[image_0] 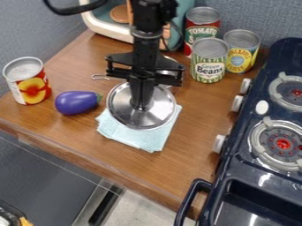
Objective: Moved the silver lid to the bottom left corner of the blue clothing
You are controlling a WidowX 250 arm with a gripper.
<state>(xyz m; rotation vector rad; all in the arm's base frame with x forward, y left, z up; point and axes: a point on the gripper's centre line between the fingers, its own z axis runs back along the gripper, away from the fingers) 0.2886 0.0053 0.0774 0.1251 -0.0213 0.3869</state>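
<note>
Directly below gripper (141, 107): silver lid (161, 110), gripped at its centre.

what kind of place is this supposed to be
Likely a toy kitchen: a dark blue toy stove with grey round burners stands beside the brown wooden counter, which holds a shiny silver metal lid and food cans, such as the green-and-white striped one labelled beans.
</note>
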